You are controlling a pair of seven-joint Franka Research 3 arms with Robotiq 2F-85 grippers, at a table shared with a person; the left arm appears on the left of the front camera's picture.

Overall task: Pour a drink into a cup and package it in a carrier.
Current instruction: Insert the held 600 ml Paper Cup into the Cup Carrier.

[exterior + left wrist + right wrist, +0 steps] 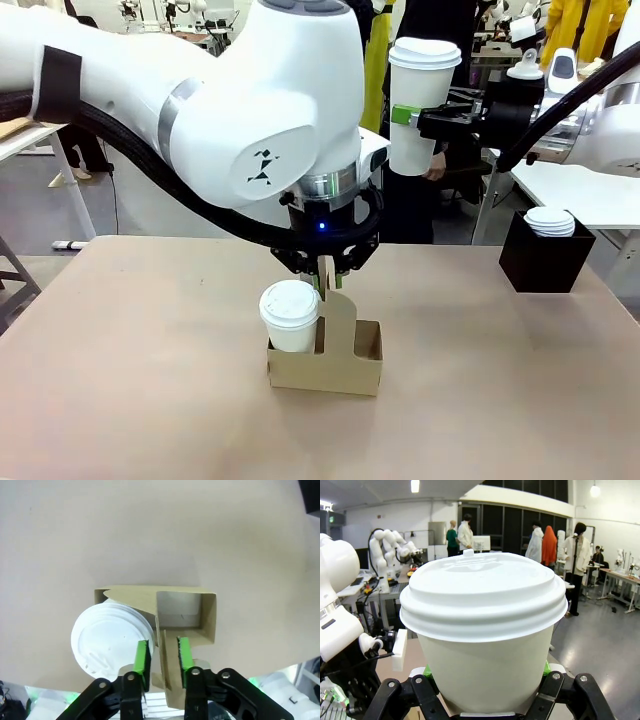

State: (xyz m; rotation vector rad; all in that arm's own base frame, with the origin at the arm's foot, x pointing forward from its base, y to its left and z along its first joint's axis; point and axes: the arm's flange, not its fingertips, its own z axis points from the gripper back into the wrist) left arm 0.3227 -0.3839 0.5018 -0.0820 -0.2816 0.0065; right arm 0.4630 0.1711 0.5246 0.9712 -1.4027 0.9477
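Right fingers (402, 115) grip a lidded cup (424, 95) high, far right. Left fingers (142, 662) stand narrowly parted astride the handle (167, 677) of the carrier (330, 372), centred on the surface (140, 380). Lowering the cup toward the empty right slot (367, 343) risks hitting the left arm (250, 90).

Tan table (150, 380), grey floor (600, 645), ceiling lights (415, 485)

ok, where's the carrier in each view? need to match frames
front: carrier low centre, its handle rising between the fingers of the left gripper.
left wrist: carrier centre, seen from above, handle between the open left gripper pads.
right wrist: not in it; camera faces the held cup.
Shared landmark: the lidded cup in the carrier's slot, left of the handle in both front and left wrist.
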